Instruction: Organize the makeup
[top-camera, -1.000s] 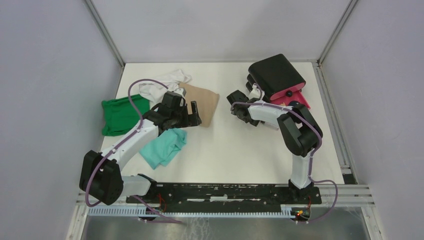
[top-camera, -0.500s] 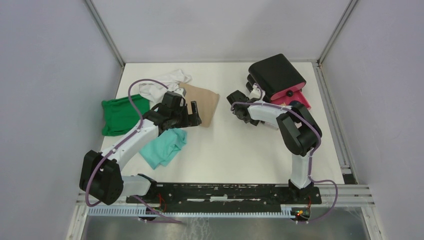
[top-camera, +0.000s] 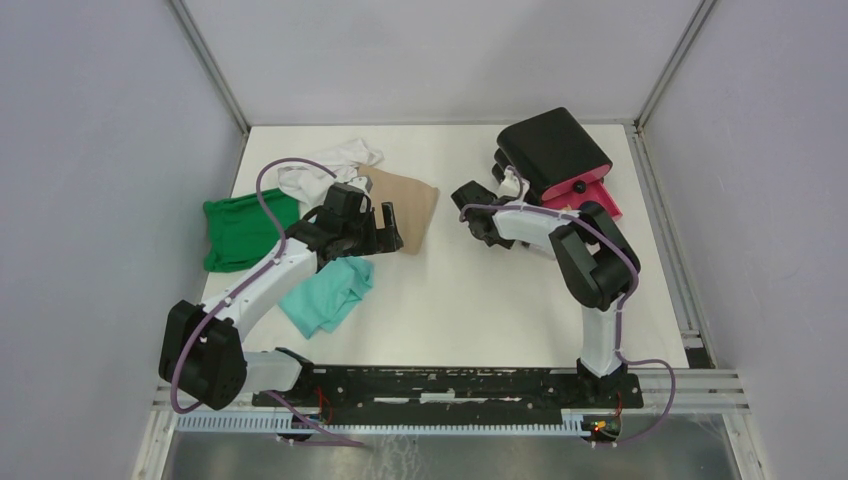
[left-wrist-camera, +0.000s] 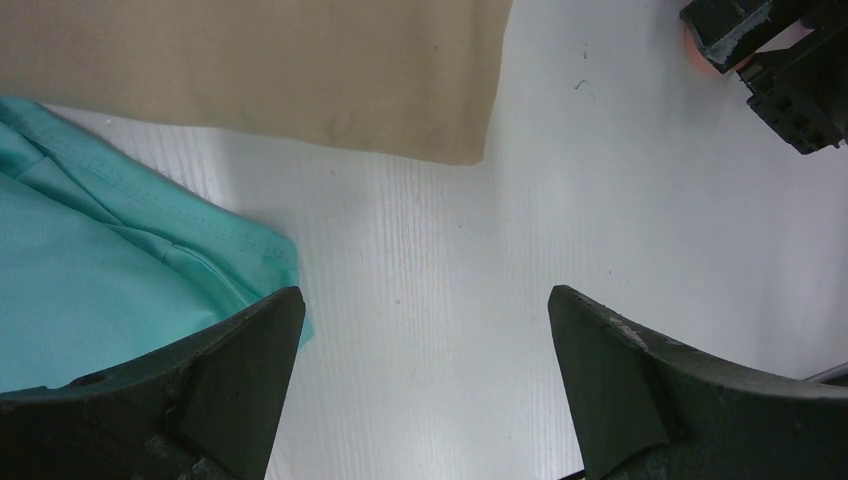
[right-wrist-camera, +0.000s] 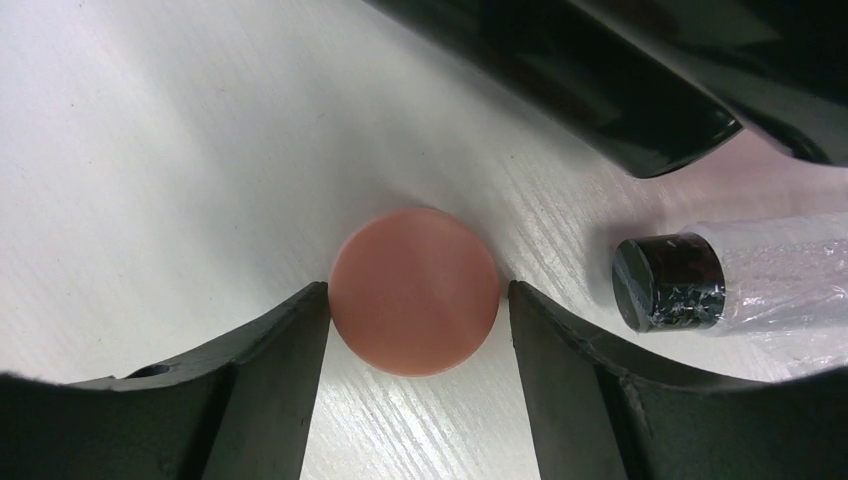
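Note:
A salmon-pink round puff (right-wrist-camera: 415, 290) lies flat on the white table between the fingertips of my right gripper (right-wrist-camera: 417, 300). The jaws are open around it; the left finger is at its edge and the right finger is a hair off. A clear vial (right-wrist-camera: 770, 265) with a black cap lies just right of the puff, beside the black box (right-wrist-camera: 560, 70). My left gripper (left-wrist-camera: 425, 295) is open and empty over bare table between the tan cloth (left-wrist-camera: 250, 70) and the teal cloth (left-wrist-camera: 100, 290). The sponge and the square pad are out of view.
The black box (top-camera: 553, 150) with a pink drawer (top-camera: 590, 195) stands at the back right, a small dark round thing (top-camera: 578, 187) on the drawer. Green (top-camera: 240, 230), white (top-camera: 325, 170), tan (top-camera: 405, 205) and teal (top-camera: 325, 292) cloths lie on the left half.
My right gripper has edged slightly to the left near the box. The left arm has not moved.

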